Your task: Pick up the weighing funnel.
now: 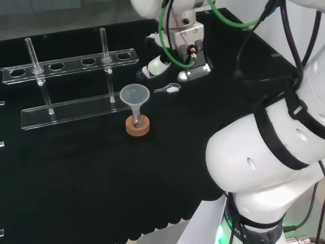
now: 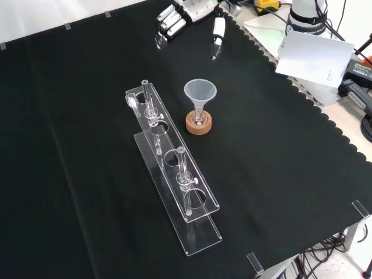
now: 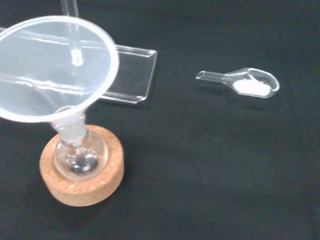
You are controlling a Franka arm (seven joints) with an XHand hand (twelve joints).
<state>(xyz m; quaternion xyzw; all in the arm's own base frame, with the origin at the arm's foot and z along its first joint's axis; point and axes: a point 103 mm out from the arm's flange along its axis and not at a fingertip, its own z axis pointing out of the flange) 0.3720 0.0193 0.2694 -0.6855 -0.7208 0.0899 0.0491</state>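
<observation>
The weighing funnel (image 3: pixel 250 83) lies flat on the black cloth of the worktop (image 1: pixel 76 168), free of any grip. In the wrist view we see a small heap of white powder (image 3: pixel 251 88) in its scoop end, and its short stem points toward the big funnel (image 3: pixel 55 65). In the head view it sits just to the right of that funnel's mouth, near it but not touching. The robot hand (image 1: pixel 184 56) hangs over it, open and holding nothing, with relaxed fingers (image 1: pixel 155 66) on one side and the thumb (image 1: pixel 195 72) on the other. We cannot tell how much height separates the fingertips from the cloth. We judge that the step in hand is the approach, and the grasp has not yet begun. The next move calls for coming down over the scoop and closing fingers and thumb across its sides. The piece is low and clear, so the pinch has to land close to the cloth. We also think it should be lifted level to keep the powder in. Farther out, the funnel stands with its stem in a small flask (image 3: pixel 80 155) on a cork ring (image 3: pixel 82 182). A clear tube rack (image 1: pixel 76 63) stands beyond it in the head view, well away from the pick.
</observation>
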